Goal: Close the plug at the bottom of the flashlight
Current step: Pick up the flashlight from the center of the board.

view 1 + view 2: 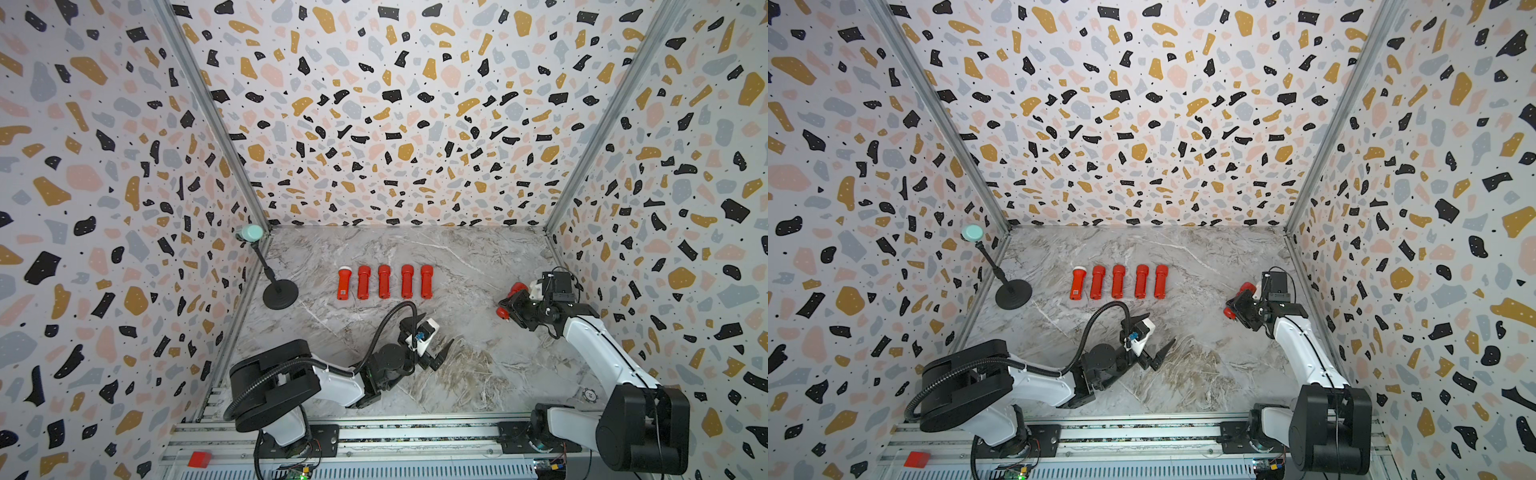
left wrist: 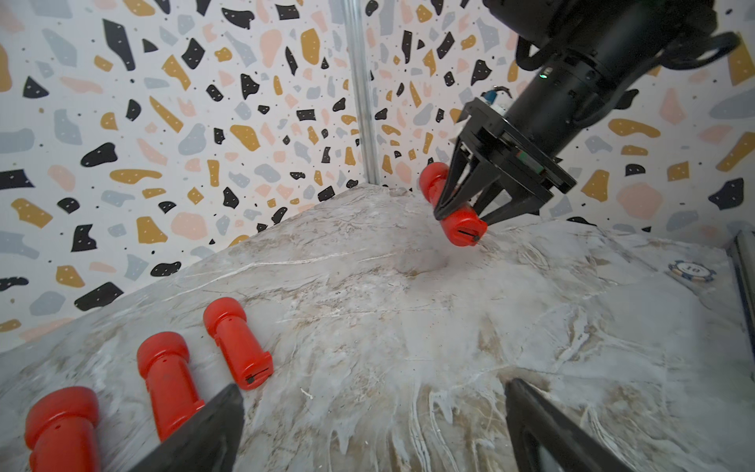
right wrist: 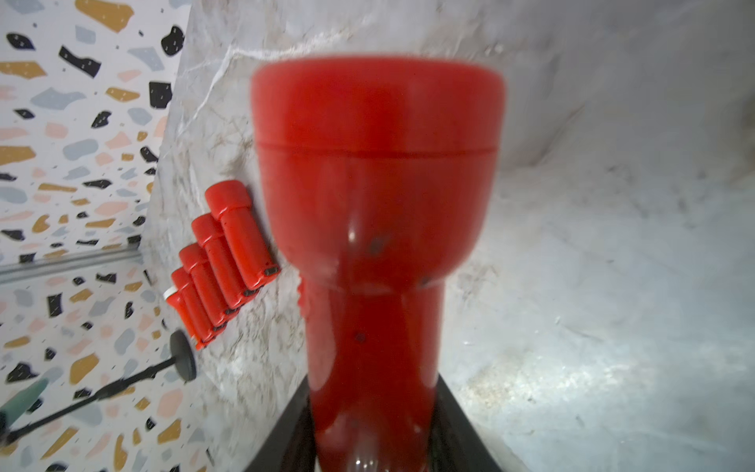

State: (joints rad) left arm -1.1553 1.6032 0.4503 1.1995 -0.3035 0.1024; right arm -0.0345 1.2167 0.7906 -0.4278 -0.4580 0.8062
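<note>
Pinching the red flashlight [image 3: 367, 204] in its fingers low over the right side of the table [image 2: 367, 286], the right gripper [image 2: 461, 215] should, I'd say, present the plug end [image 2: 468, 234] steadily to the left gripper [image 2: 374, 388], whose spread fingers must press squarely.

Our left hand [image 2: 374, 388] sits low, forearm nearly level, its fingers spread wide apart. Our right hand [image 2: 461, 216] angles downward from a raised wrist, fingers clamped across the flashlight [image 2: 465, 231], whose ends jut out either side.
</note>
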